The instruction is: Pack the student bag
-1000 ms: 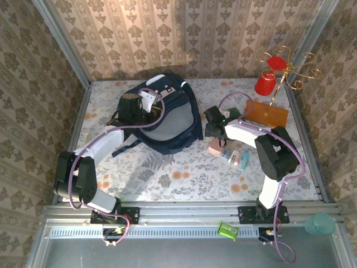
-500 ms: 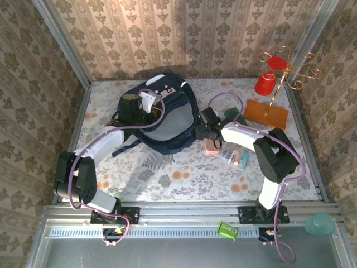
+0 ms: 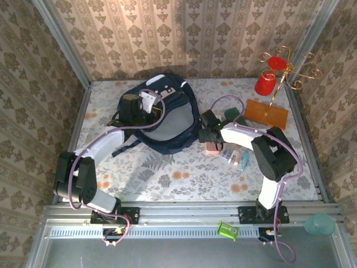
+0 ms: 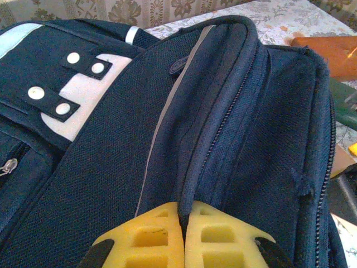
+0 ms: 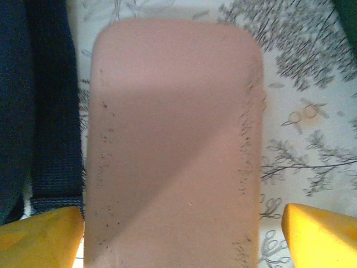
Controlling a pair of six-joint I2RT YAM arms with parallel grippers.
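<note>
— So, finding the student bag where?
— Seeing it lying flat on the flowered table, toward the back and left of the middle, turning its white studded patches upward.
— Being gripped by anything?
— Yes, being pinched by the left gripper: pressing its yellow fingers together on a raised ridge of navy fabric, just beside the zipper. From above, reaching onto the bag's upper left part.
— And looking at the right gripper?
— Grasping nothing. Spreading its yellow fingertips wide on either side of a pink block. Leaving a strip of tablecloth between the block and the fingertip on the camera's right; sitting right at the block's edge with the other one, touching or not, cannot tell.
— Locating that block where?
— Lying on the table just beside the bag's right edge; catching navy fabric along the left of that wrist view.
— Noticing anything else?
— Spotting a few small items near the block, one of them teal, too small for naming. Further back on the right, making out an orange board lying flat and a gold wire stand carrying red cups.
</note>
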